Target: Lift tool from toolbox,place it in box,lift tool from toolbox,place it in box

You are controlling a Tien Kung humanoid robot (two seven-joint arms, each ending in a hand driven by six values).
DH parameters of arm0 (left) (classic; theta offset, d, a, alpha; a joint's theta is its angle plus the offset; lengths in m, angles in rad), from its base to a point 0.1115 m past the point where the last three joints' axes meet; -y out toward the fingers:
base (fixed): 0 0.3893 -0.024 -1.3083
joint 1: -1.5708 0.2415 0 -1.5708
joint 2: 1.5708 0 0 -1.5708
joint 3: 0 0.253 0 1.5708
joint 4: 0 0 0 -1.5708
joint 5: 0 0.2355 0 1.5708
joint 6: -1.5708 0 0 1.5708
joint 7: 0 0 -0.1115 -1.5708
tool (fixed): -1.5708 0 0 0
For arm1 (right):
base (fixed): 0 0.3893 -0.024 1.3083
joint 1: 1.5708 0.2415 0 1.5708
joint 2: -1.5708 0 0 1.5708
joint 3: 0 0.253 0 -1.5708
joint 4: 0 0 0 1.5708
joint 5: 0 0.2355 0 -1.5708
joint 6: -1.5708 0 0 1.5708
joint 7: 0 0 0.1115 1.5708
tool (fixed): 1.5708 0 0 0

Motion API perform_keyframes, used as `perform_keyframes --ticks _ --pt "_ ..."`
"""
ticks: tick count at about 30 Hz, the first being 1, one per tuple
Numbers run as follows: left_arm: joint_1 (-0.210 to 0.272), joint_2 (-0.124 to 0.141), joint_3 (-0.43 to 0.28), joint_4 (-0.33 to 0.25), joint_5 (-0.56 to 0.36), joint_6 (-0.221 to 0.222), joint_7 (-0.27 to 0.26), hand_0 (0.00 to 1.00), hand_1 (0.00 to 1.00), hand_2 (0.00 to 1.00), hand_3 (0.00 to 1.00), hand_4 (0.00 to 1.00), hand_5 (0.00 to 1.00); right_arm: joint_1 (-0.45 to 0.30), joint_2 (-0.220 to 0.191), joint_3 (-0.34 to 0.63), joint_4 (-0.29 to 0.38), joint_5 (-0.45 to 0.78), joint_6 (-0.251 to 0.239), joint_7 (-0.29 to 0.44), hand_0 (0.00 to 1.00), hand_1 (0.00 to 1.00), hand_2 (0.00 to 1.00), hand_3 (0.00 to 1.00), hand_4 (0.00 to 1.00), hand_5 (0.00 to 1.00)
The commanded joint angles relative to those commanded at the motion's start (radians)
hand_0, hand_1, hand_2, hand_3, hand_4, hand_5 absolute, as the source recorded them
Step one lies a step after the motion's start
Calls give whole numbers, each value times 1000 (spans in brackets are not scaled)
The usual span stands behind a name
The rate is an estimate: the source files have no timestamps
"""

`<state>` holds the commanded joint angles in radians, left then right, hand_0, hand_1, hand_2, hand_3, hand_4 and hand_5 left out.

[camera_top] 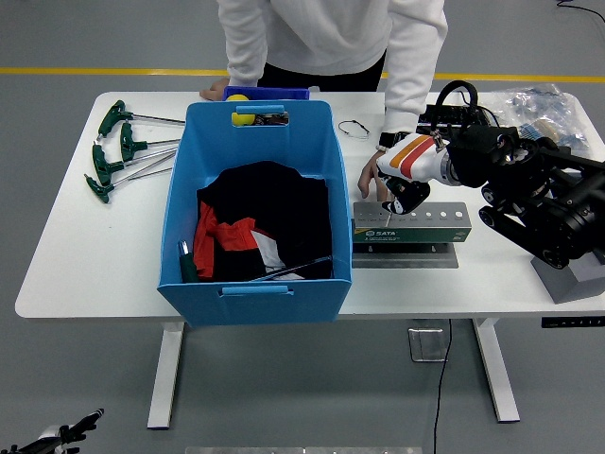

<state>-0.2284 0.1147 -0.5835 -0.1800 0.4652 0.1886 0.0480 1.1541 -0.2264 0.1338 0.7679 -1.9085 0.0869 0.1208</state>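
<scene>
One robot hand [405,192], my right, curls its fingers above the toolbox [408,224], a thin metal shaft in its grip, while a person's hand [369,176] rests beside it, perhaps steadying.

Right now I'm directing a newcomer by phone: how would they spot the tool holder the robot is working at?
Start at the big blue box in the middle of the white table. Just off its right wall lies the tool holder, under the robot's right hand. It is a long grey block with a row of holes on top and a green label in front, unlike the loose green-handled wrenches far left.
</scene>
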Motion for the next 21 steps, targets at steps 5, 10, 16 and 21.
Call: perform_keyframes --ticks 5,10,16,21 --pt "6 0 -12 0 14 1 3 903 890 864 638 756 557 1 -1 9 -5 20 -54 5 256 144 167 156 582 566" --pt "10 0 -16 0 21 1 5 902 890 863 637 757 558 4 -4 22 -8 26 -82 17 196 106 125 138 590 552" --pt "14 2 -19 0 21 2 4 902 889 863 637 757 558 15 -18 46 0 47 -124 57 127 60 93 110 608 518" --pt "14 2 -21 0 19 3 3 903 889 863 637 756 557 16 -36 79 13 61 -170 90 85 26 70 96 608 509"
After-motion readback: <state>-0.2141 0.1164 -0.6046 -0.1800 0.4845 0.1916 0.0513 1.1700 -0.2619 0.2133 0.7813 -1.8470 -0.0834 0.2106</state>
